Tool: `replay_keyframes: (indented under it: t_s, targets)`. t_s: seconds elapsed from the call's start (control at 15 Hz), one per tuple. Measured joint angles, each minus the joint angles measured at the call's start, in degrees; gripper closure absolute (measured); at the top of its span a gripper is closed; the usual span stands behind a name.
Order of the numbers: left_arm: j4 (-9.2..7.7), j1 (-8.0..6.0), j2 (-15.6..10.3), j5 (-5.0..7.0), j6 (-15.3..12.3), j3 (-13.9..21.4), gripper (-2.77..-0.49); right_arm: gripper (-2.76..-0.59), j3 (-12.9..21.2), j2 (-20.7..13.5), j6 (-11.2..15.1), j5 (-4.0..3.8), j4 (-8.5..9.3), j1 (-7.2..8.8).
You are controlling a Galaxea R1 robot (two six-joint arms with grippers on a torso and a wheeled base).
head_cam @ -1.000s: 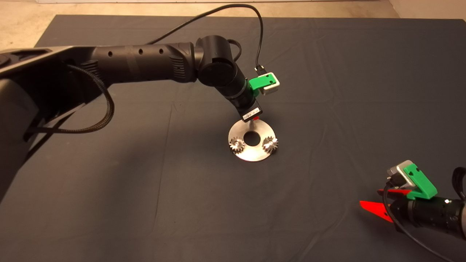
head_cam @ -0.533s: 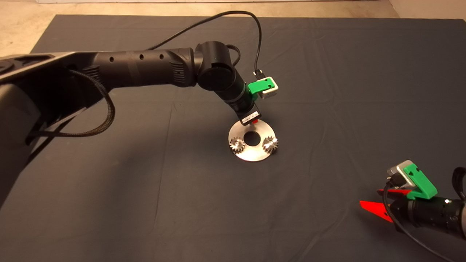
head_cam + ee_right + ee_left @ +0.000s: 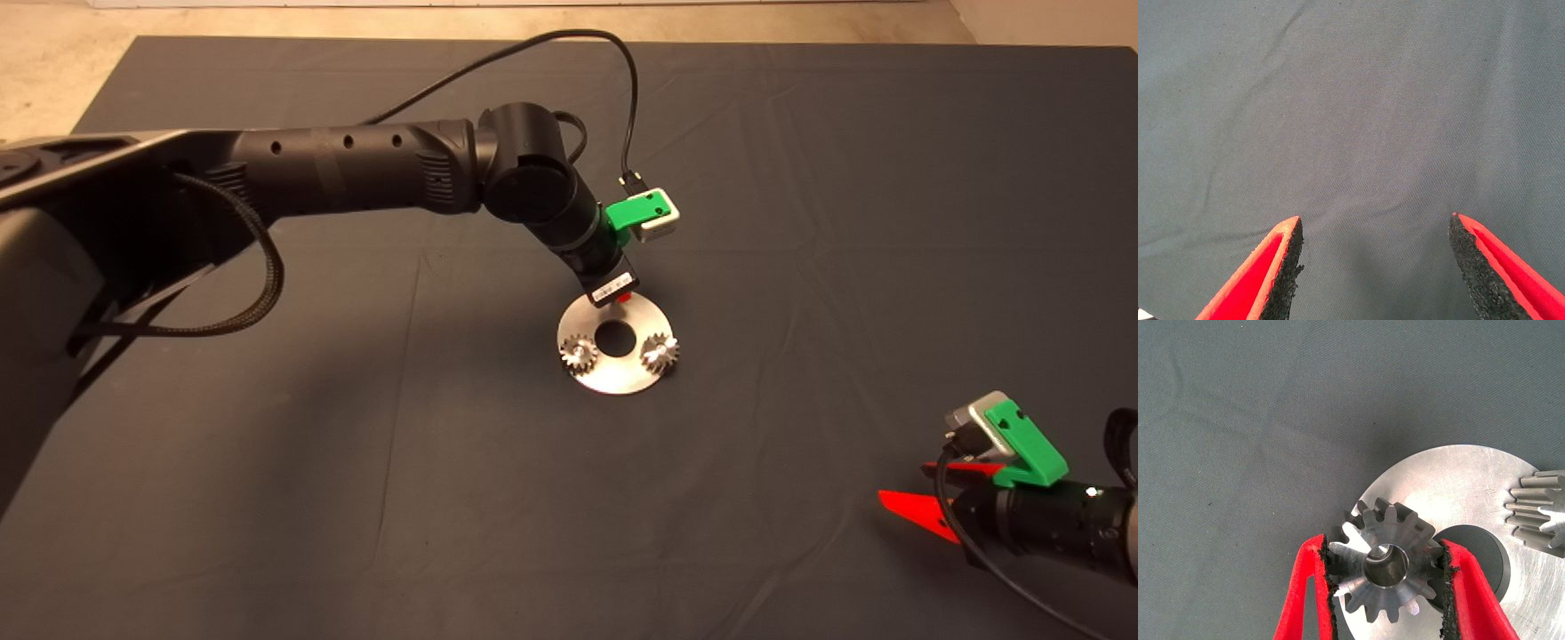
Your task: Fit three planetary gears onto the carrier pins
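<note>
A round silver plate (image 3: 613, 378) with a large centre hole lies mid-mat. Two steel planetary gears (image 3: 578, 352) (image 3: 660, 352) sit on its near pins. My left gripper (image 3: 624, 298) is over the plate's far edge, shut on the third gear (image 3: 1388, 567). In the left wrist view the pads (image 3: 1328, 577) press the gear's teeth on both sides, the plate (image 3: 1451, 493) lies beneath, and a pin tip shows inside the gear's hole. Another gear (image 3: 1538, 510) shows at the edge. My right gripper (image 3: 925, 498) is open and parked at the lower right, over bare mat (image 3: 1365, 120).
The dark mat (image 3: 800, 178) covers the table, with bare floor (image 3: 53, 71) beyond its far left corner. A black cable (image 3: 622, 80) loops above my left wrist. The left arm (image 3: 356, 169) spans the mat's left half.
My left gripper has come down slightly toward the plate's far edge, still holding the gear. The right arm and the two seated gears have not moved.
</note>
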Motion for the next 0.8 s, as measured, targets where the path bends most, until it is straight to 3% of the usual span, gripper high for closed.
replay_keyframes:
  t_s: [0.8]
  targets:
    - [-0.01, 0.0, 0.13, 0.11, 0.33, -0.02, -0.6, -1.62, 0.0, 0.0, 0.0, 0.0, 0.0, -0.02]
